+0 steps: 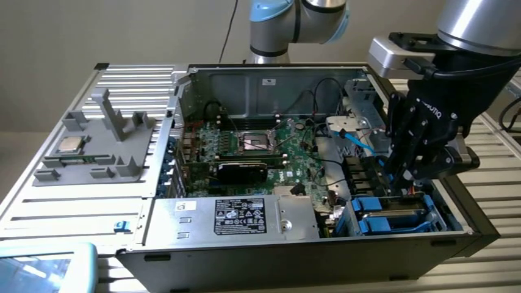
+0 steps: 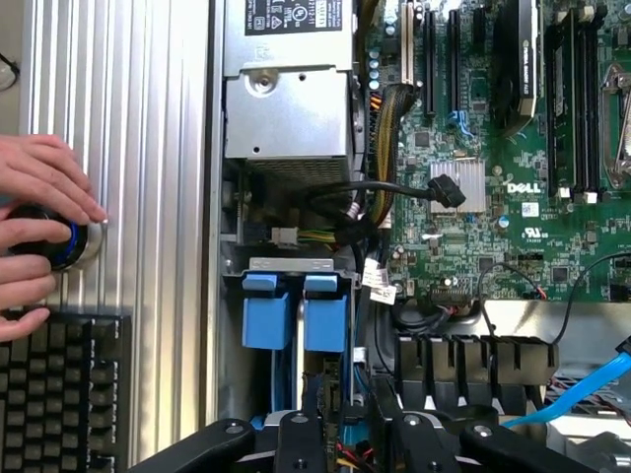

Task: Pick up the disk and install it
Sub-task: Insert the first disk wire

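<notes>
The disk (image 1: pixel 392 213) lies in the drive bay at the front corner of the open computer case, on the exterior view's right. Its bright blue carrier frames a silver-grey body. In the wrist view its blue handles (image 2: pixel 296 313) sit side by side at the bay's mouth, beside the silver power supply. My gripper (image 1: pixel 401 186) reaches down into the bay and hangs right over the disk. From the wrist camera my gripper (image 2: pixel 355 439) stands at the disk's end farthest from the handles. Whether it touches the disk is hidden.
The motherboard (image 1: pixel 260 149) fills the case's middle, with black and blue cables (image 1: pixel 358 143) close to the bay. A silver box with a black-and-white label (image 1: pixel 236 217) stands beside the bay. A CPU chip (image 1: pixel 69 145) rests on a grey fixture. A person's hand (image 2: pixel 39 232) holds a knob above a keyboard (image 2: pixel 59 384).
</notes>
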`<action>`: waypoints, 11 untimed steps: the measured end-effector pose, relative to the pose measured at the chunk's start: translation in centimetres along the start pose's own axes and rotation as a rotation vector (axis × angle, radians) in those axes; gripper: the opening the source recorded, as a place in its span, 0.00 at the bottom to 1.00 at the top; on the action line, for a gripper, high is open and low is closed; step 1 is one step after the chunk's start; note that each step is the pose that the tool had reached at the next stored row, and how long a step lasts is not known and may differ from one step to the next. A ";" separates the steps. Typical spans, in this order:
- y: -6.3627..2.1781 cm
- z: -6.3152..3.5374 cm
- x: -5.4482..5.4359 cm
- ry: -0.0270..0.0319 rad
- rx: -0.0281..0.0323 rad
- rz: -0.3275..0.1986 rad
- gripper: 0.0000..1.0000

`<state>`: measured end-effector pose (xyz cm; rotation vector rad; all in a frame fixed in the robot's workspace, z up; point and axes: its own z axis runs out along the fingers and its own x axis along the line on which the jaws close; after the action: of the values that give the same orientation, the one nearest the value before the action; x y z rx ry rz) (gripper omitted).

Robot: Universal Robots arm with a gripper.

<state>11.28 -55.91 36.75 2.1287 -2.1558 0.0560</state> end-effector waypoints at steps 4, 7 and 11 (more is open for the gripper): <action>0.00 0.19 0.0 0.0002 -0.0005 0.000 0.29; 0.00 0.23 0.0 0.0000 -0.0008 0.000 0.16; -0.02 0.25 0.0 -0.0007 -0.0008 0.000 0.16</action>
<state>11.28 -55.91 36.49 2.1287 -2.1556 0.0544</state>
